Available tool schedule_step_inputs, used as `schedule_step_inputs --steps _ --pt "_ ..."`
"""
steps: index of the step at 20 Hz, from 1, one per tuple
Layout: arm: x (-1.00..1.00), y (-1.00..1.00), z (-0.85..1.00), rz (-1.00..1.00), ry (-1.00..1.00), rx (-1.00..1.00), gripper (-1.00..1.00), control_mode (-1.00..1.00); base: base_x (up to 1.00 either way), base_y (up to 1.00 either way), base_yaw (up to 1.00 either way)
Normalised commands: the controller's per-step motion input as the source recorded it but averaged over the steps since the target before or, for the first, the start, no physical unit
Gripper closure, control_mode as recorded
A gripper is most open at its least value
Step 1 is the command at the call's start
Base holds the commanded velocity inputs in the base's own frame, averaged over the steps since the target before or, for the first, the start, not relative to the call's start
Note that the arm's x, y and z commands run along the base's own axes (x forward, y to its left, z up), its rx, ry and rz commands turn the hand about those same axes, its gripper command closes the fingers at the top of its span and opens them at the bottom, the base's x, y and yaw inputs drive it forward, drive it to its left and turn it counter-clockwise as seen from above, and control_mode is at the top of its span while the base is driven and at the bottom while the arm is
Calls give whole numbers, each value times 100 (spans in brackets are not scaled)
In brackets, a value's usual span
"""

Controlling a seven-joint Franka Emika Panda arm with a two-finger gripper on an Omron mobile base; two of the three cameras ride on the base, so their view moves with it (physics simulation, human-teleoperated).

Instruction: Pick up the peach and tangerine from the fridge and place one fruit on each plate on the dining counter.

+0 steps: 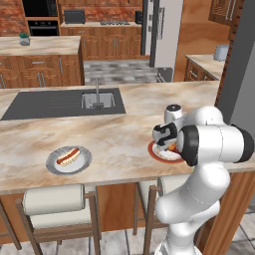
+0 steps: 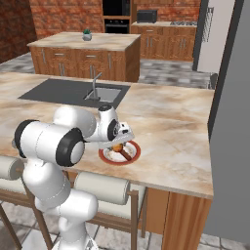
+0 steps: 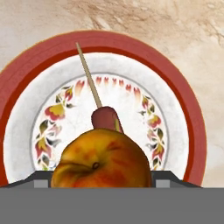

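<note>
My pincer (image 3: 101, 186) is gripping the peach (image 3: 103, 159) above the red-rimmed plate (image 3: 183, 105) holding a skewered sausage (image 3: 105, 117).

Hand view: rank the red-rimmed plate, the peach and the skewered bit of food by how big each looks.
1. red-rimmed plate
2. peach, though it sits nearest the camera between the gripper tips, so it looks enlarged
3. skewered food, partly hidden behind the peach
</note>
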Motion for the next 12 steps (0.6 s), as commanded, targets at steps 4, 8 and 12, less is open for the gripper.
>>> schedule_step_inputs --steps 4,8,12 --pt "3 -4 -31 2 0 0 100 -100 0 0 0" --pt "0 0 -30 0 0 0 -100 -100 0 0 0" --pt "-3 0 -18 0 0 0 -100 -100 0 0 0"
